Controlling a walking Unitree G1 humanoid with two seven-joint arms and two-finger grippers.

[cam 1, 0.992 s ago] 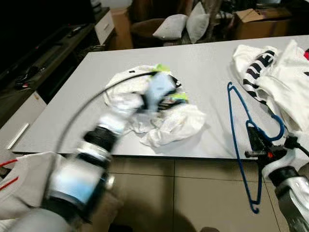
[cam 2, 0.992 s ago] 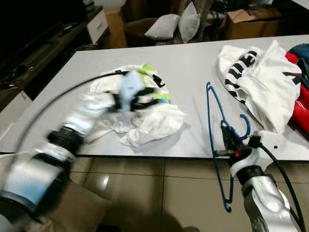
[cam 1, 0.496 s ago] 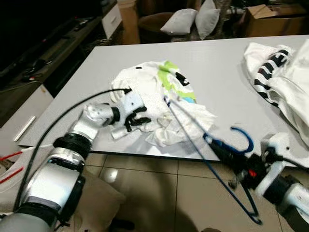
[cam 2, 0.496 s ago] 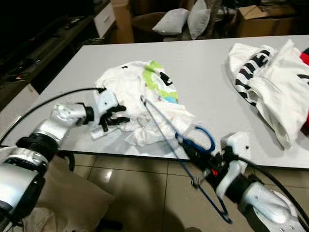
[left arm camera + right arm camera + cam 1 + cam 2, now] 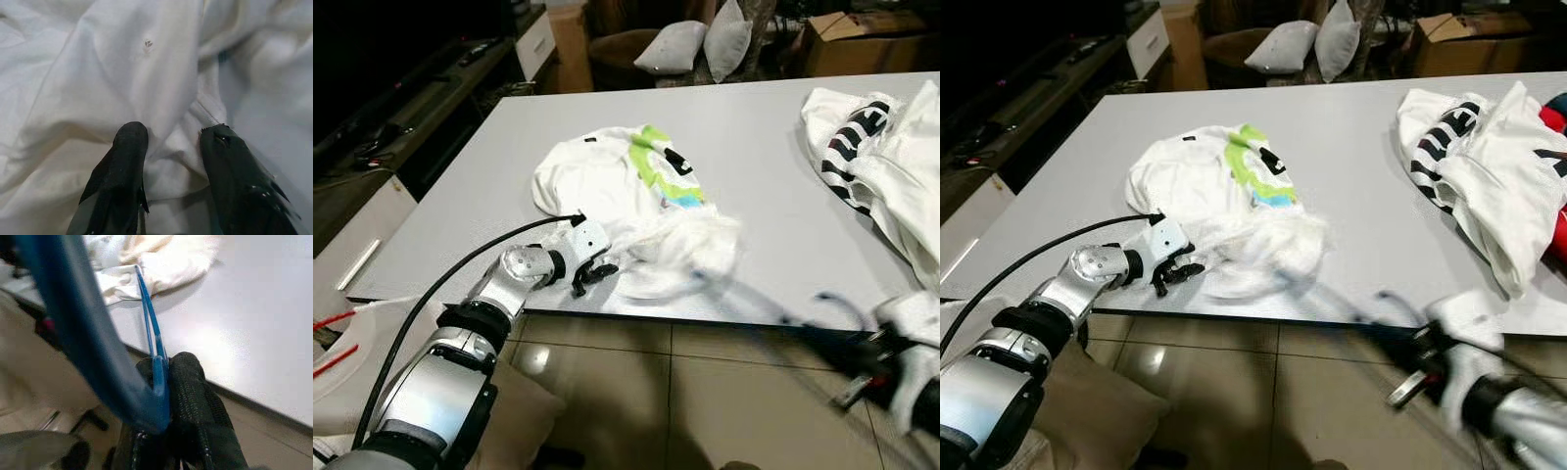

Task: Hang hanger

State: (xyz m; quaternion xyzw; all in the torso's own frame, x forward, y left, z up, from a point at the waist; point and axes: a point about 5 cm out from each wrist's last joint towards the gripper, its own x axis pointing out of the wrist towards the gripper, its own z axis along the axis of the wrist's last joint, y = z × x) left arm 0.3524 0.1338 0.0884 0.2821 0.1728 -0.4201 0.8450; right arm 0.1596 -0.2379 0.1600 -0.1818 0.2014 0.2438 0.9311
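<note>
So the left gripper (image 5: 592,275) is down at the near edge of the grey table (image 5: 764,166), fingers (image 5: 122,161) spread apart and pushed into the white T-shirt (image 5: 626,191) with the green print, with a fold of the cloth bunched between them. The right gripper (image 5: 164,377) is off the table's near right corner, over the tiled floor (image 5: 1263,392), and it's blurry in the head views, but the wrist view shows its two fingers pinched tight on the blue hanger (image 5: 78,328). The hanger's thin wire runs from there toward the shirt's rumpled near edge. There's another pile of white clothes (image 5: 1474,157) with black lettering on the right side of the table, well apart from the shirt.
</note>
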